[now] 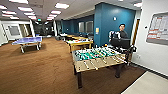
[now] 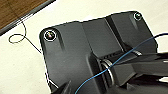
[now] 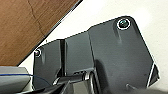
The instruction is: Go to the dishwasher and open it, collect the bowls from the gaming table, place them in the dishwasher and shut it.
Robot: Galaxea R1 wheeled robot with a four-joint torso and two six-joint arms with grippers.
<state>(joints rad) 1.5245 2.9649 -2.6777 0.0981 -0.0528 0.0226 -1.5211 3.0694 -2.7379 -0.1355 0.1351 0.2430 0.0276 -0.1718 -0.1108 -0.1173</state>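
The gaming table (image 1: pixel 79 42), long with a yellowish rim and a pale top, stands in the middle distance of the head view, beyond the green foosball table. Small things lie on its top, too blurred for me to name as bowls. The dishwasher is out of view. Both wrist views look down past the robot's own dark plate onto pale floor (image 2: pixel 22 62) and the edge of brown carpet (image 3: pixel 22 30).
A green foosball table with rods (image 1: pixel 98 57) stands close ahead, with a person (image 1: pixel 122 33) behind it beside a blue wall. A blue table-tennis table (image 1: pixel 27 41) is at far left. Brown carpet (image 1: pixel 37 72) spreads across the left, and pale floor (image 1: pixel 150 85) lies at near right.
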